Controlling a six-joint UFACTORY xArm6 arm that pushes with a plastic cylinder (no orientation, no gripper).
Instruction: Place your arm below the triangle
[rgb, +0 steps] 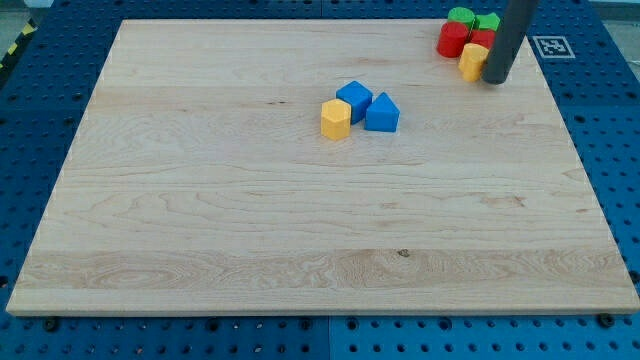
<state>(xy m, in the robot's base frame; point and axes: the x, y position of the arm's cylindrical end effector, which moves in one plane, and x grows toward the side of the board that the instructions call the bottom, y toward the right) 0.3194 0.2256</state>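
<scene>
A blue triangle block (382, 112) lies near the middle of the wooden board (250, 230). A blue cube (354, 99) touches its left side and a yellow hexagon block (336, 118) sits just left of both. My tip (495, 79) is far to the view's right and above the triangle, at the top right corner. It touches the right side of a yellow block (471, 61).
A cluster sits at the top right corner: a red block (453, 39), a second red block (483, 40), a green round block (461, 16) and a green block (488, 22). A fiducial tag (550, 46) lies on the blue pegboard beside the board.
</scene>
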